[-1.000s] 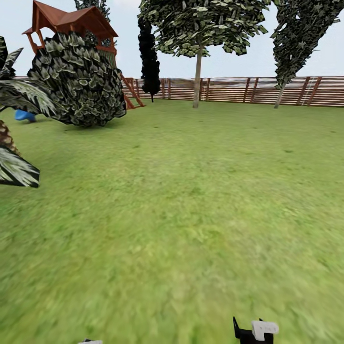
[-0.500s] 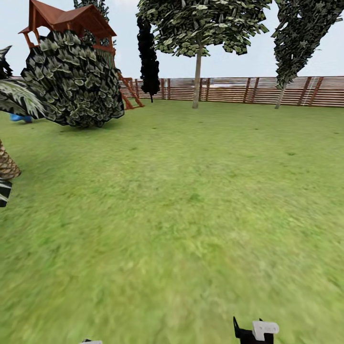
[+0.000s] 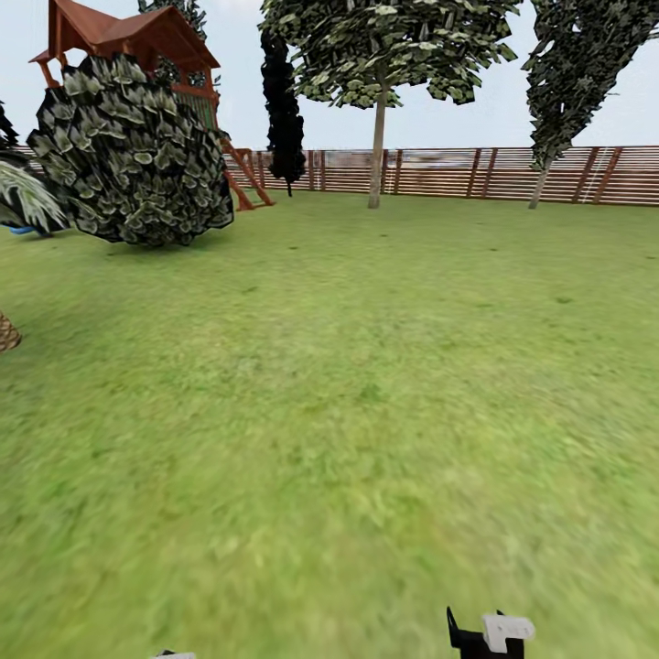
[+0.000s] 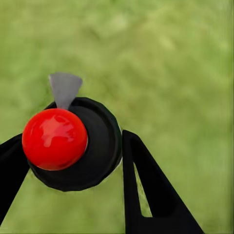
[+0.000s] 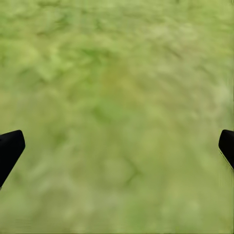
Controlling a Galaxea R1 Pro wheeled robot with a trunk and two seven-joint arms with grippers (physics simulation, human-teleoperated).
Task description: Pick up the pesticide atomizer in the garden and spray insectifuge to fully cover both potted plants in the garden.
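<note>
The pesticide atomizer (image 4: 73, 146), a round black body with a glossy red ball on top and a grey nozzle, sits between the black fingers (image 4: 146, 185) of my left gripper (image 4: 73, 148), which is shut on it above the grass. My right gripper (image 5: 117, 146) is open, its two black fingertips wide apart over bare lawn with nothing between them. A white and black part of the right arm (image 3: 490, 633) shows at the bottom edge of the head view. The garden lawn (image 3: 366, 384) stretches ahead. The potted plants are out of view.
A big round dark bush (image 3: 128, 151) stands at the far left, with a red-roofed wooden playhouse (image 3: 128, 41) behind it. A palm's frond and trunk (image 3: 7, 334) poke in at the left edge. Trees (image 3: 378, 137) and a brown slatted fence (image 3: 476, 172) close the far side.
The whole head view has shifted: the bush and the palm slide toward the left edge, so the camera has moved. Both grippers keep their places in the picture.
</note>
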